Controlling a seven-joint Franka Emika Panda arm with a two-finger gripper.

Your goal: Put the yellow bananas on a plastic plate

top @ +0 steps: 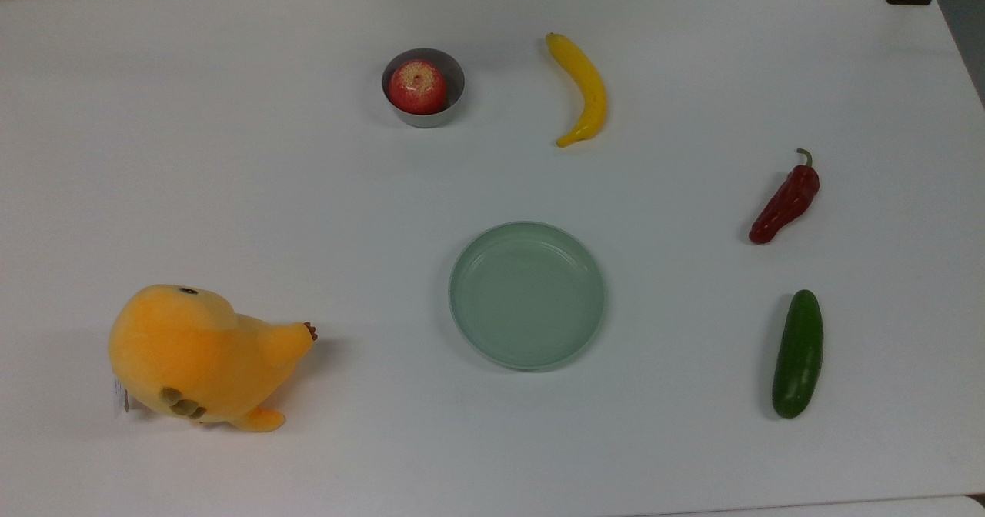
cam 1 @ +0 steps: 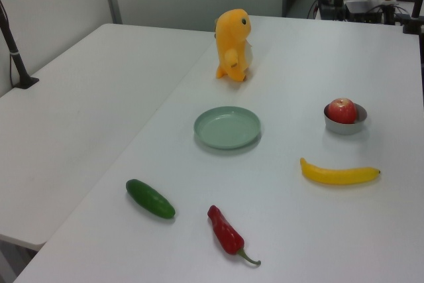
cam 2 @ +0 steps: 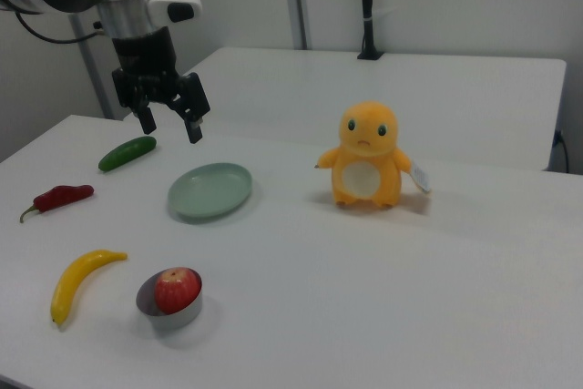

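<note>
We see the gripper (cam 2: 169,123) hanging above the table, jaws spread and empty; the toy banana (top: 582,88) lies well apart from the mint-green plate (top: 528,295)

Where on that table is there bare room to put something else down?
Widest: between the plush, bowl and plate. The plate is bare too. Most crowded: the top view's right, with banana, pepper, cucumber.

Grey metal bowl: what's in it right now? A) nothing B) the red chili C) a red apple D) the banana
C: a red apple sits inside the grey metal bowl, while the banana lies on the white table to the top view's right of it.
</note>
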